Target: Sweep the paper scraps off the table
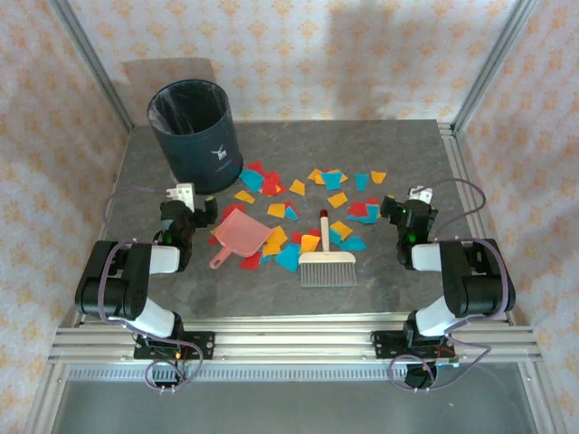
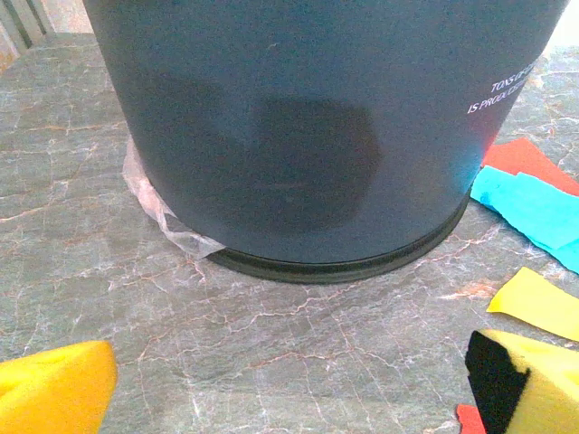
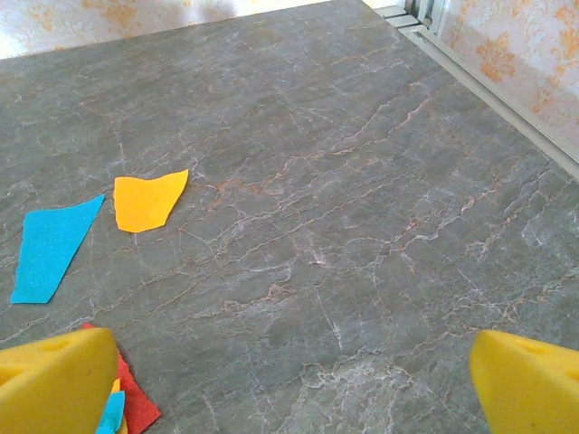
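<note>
- Near edge: ribbed silver rails [image 1: 289, 339] carry both arm bases.
- By the left edge: left gripper [image 2: 289, 389], jaws spread wide with nothing between them. Its yellow pads [image 2: 54, 389] look soft and matte, and its nose sits close to the bin's foot.
- By the right edge: right gripper [image 3: 289, 380], jaws likewise wide apart and empty, over bare stone.
- Mid-table toward the near edge: brush [image 1: 326, 258] lies flat, pale bristles nearest, thin white handle with a red tip pointing away. Risk: the slim handle could twist in the pads if it is gripped off-centre.
- Left of the brush: dustpan [image 1: 240, 235], smooth pink plastic, a shallow wedge with a short handle. Risk: it is light and may skid when the brush pushes against it.
- Middle of the table [image 1: 407, 145], from the bin's foot across to right of centre: scraps [image 1: 276, 210], thin flat irregular paper in red, orange and cyan, a few tucked under the brush and dustpan. Risks: bristles may ride over flat pieces, and a hard stroke could flick some past the edges.
- The table top is dark grey, marbled and smooth, so there is little friction to hold paper.
- Far-left corner: bin [image 1: 192, 122], dark, round and smooth-walled, with clear liner [image 2: 163, 217] crumpled at its foot. Risk: the left arm could nudge it and tip it over.
</note>
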You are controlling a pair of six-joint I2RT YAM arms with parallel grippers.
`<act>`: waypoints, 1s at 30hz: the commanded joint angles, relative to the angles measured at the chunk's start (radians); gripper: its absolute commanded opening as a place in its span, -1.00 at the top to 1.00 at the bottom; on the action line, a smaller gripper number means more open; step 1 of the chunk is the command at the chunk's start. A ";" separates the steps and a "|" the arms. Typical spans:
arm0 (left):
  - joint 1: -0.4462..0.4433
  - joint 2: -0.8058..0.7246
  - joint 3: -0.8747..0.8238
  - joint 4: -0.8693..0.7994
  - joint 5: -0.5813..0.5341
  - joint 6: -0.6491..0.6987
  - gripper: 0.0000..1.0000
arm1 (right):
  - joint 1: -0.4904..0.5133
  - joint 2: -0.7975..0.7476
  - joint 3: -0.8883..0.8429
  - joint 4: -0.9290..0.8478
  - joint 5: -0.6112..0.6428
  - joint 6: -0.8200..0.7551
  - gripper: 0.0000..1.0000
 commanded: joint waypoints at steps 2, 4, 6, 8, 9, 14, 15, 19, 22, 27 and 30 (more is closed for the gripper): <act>-0.003 0.003 0.003 0.028 0.003 0.023 -1.00 | -0.004 -0.001 0.016 0.004 0.001 -0.008 -0.99; -0.003 0.003 0.003 0.028 0.002 0.023 -1.00 | -0.004 0.000 0.016 0.003 0.001 -0.007 -0.99; -0.004 0.003 0.003 0.028 0.003 0.024 -1.00 | -0.004 0.000 0.015 0.002 0.001 -0.006 -0.99; -0.003 0.003 0.003 0.027 0.003 0.023 -1.00 | -0.004 0.001 0.016 0.003 0.001 -0.006 -0.99; -0.004 0.003 0.003 0.028 0.002 0.022 -1.00 | -0.004 0.000 0.015 0.003 0.001 -0.006 -0.99; -0.003 0.003 0.003 0.028 0.002 0.022 -1.00 | -0.005 0.000 0.017 0.001 0.001 -0.006 -0.99; -0.003 0.003 0.004 0.027 0.001 0.021 -1.00 | -0.004 0.000 0.017 0.001 0.001 -0.006 -0.99; -0.004 0.003 0.005 0.027 -0.022 0.013 -1.00 | -0.005 0.000 0.017 0.001 0.001 -0.006 -0.99; -0.004 0.003 0.005 0.026 -0.022 0.013 -1.00 | -0.005 0.000 0.017 0.001 0.001 -0.007 -0.99; -0.004 0.003 0.005 0.027 -0.021 0.013 -1.00 | -0.004 0.001 0.017 0.001 0.001 -0.006 -0.99; -0.003 0.003 0.003 0.028 -0.021 0.013 -1.00 | -0.005 0.000 0.016 0.002 0.001 -0.006 -0.99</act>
